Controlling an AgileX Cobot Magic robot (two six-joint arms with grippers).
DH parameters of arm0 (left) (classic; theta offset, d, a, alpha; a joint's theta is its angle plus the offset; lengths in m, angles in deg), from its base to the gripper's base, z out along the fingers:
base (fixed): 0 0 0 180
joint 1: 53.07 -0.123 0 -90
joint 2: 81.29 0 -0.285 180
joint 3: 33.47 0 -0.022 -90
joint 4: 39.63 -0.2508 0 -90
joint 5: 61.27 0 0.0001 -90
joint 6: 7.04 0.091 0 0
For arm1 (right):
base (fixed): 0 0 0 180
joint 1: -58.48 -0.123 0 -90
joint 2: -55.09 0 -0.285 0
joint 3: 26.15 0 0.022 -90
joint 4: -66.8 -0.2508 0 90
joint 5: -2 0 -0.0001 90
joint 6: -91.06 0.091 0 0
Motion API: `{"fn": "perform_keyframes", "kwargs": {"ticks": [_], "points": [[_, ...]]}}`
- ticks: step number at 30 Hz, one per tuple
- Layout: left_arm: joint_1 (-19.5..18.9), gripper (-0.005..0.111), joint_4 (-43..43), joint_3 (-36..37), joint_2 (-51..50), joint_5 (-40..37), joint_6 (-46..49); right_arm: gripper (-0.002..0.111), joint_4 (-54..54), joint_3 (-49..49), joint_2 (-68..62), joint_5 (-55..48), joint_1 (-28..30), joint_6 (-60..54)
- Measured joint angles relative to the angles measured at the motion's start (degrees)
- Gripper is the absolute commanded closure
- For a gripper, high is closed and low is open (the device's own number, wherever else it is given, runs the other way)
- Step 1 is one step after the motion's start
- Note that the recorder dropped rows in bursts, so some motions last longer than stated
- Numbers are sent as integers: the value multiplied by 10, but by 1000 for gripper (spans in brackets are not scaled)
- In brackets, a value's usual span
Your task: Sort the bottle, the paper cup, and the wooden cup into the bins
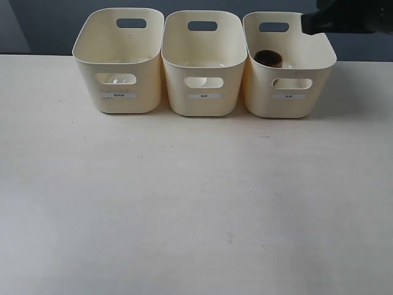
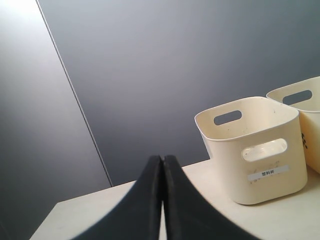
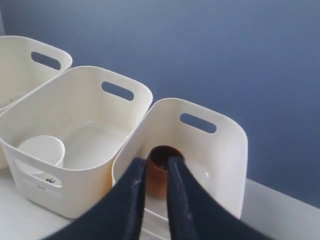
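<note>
Three cream bins stand in a row at the back of the table: left bin (image 1: 89,67), middle bin (image 1: 175,86), right bin (image 1: 258,92). The brown wooden cup (image 1: 268,58) stands upright inside the right bin. In the right wrist view the white paper cup (image 3: 41,150) lies in the middle bin. The bottle is hidden. My right gripper (image 3: 157,161) hangs mostly shut above the right bin, apart from the wooden cup (image 3: 159,180), which shows between its fingers. It enters the exterior view at the top right (image 1: 307,23). My left gripper (image 2: 162,158) is shut on nothing, away from the left bin (image 2: 225,165).
The pale table (image 1: 196,203) stretches in front of the bins. A dark blue-grey wall (image 1: 55,24) rises behind them. The left arm is outside the exterior view.
</note>
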Motion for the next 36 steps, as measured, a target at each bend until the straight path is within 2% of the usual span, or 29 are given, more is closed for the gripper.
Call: {"fn": "perform_keyframes", "kwargs": {"ticks": [10, 17, 24, 36], "points": [[0, 107, 0, 0, 0, 0, 0, 91, -24, -138, 199, -7, 0, 3], [0, 107, 0, 0, 0, 0, 0, 91, -100, -211, 330, -12, 0, 3], [0, 107, 0, 0, 0, 0, 0, 91, -124, -282, 475, -13, 0, 11], [0, 107, 0, 0, 0, 0, 0, 91, -139, -379, 613, -14, 0, 17]]}}
